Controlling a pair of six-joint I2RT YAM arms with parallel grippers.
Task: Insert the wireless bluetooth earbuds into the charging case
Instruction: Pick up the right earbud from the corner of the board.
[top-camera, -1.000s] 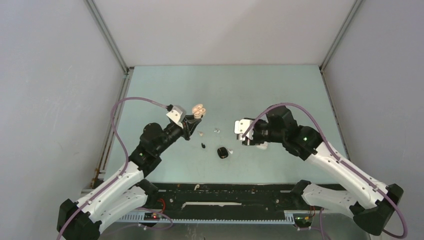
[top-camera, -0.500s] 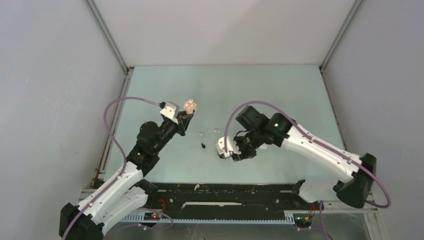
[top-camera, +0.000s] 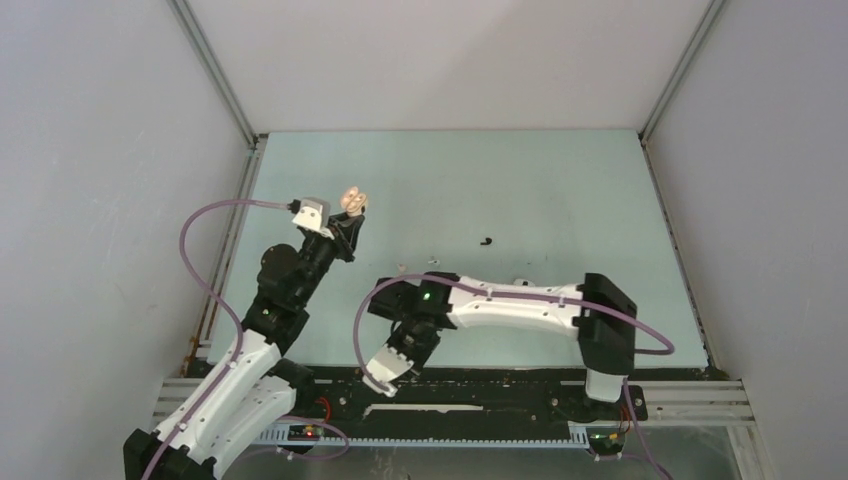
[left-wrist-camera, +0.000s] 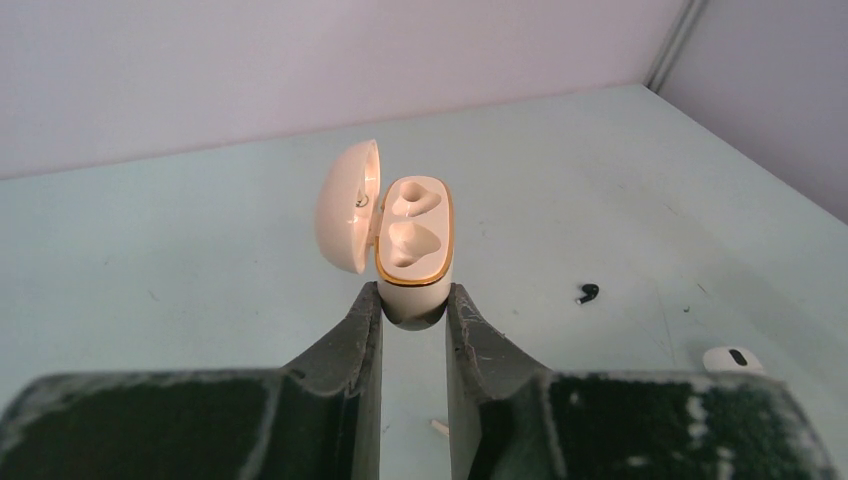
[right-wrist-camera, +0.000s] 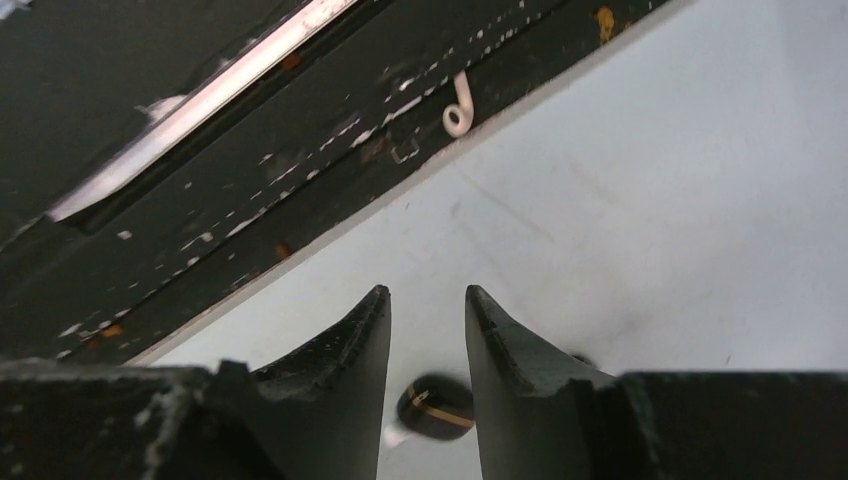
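Pointing toward the near edge of the table (right-wrist-camera: 700, 200), the right pincer (right-wrist-camera: 427, 292) stands narrowly parted with nothing between its tips. Low in the gap, partly hidden behind one finger, a black case (right-wrist-camera: 437, 405) with a gold band seems to lie on the table beneath. Almost straight ahead of the tips, and well apart from them, a white earbud (right-wrist-camera: 457, 105) rests on the black rail (right-wrist-camera: 250, 200) along the table's edge. Its stem lies roughly in line with the way the pincer points, so the jaws could probably close across it with little turning. The right arm is plainly the nearer one for it.

The left pincer (left-wrist-camera: 413, 288) is clamped on the lower end of a beige case (left-wrist-camera: 413, 240), held up off the table. The lid (left-wrist-camera: 347, 205) is swung open to the left and both sockets are empty. Farther out on the table, a black earbud (left-wrist-camera: 587, 293) and a white case (left-wrist-camera: 733, 359) lie loose, well away from the beige one.
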